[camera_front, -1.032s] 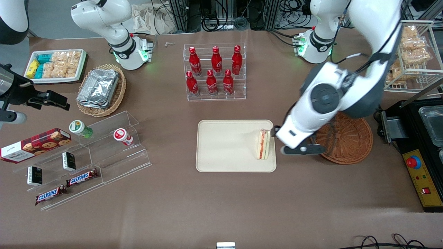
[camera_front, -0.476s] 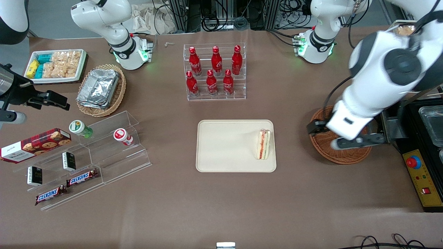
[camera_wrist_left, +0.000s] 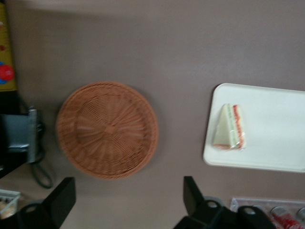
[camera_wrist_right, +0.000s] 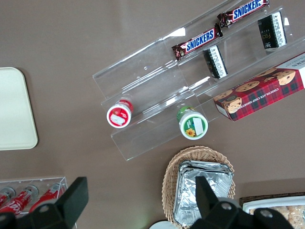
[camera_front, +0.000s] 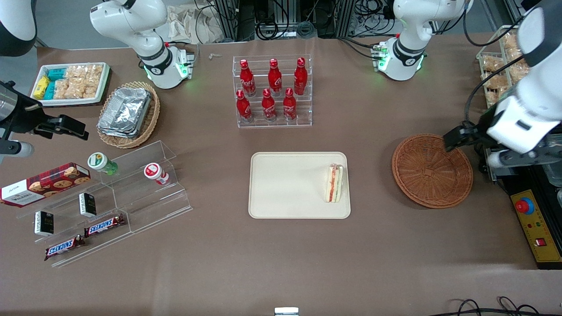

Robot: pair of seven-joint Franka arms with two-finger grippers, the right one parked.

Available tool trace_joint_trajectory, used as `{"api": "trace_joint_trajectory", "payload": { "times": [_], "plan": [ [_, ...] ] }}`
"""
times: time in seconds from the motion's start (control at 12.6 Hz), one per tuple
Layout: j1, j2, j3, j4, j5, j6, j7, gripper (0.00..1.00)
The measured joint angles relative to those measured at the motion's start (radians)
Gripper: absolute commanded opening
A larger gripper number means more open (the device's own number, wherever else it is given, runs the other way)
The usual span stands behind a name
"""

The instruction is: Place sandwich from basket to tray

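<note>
The sandwich [camera_front: 333, 183] [camera_wrist_left: 229, 128], a white-bread wedge with orange and green layers, stands on its side on the cream tray [camera_front: 285, 184] [camera_wrist_left: 274, 124], close to the tray edge nearest the basket. The round reddish-brown basket [camera_front: 432, 170] [camera_wrist_left: 107, 129] holds nothing. My left gripper [camera_front: 457, 137] [camera_wrist_left: 128, 198] hangs high over the basket's rim on the side toward the working arm's end. It is open, with nothing between its black fingers [camera_wrist_left: 193, 195].
A clear rack of red bottles [camera_front: 273, 92] stands farther from the camera than the tray. A black machine with a red button [camera_front: 524, 205] and a wire shelf of snack bags [camera_front: 500, 70] sit beside the basket. An acrylic snack display [camera_front: 131, 193] lies toward the parked arm's end.
My left gripper has pulled away from the sandwich on the tray, crossed over the basket and risen toward the working arm's end. The sandwich has stayed put on the tray.
</note>
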Motion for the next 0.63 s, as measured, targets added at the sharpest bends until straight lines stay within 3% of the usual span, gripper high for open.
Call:
{"api": "trace_joint_trajectory", "payload": {
  "times": [0.24,0.63],
  "plan": [
    [-0.030,-0.075,0.098,-0.052,-0.005,-0.050,0.104,1.00],
    [-0.072,-0.146,0.098,-0.146,-0.005,-0.017,0.094,1.00]
  ]
}}
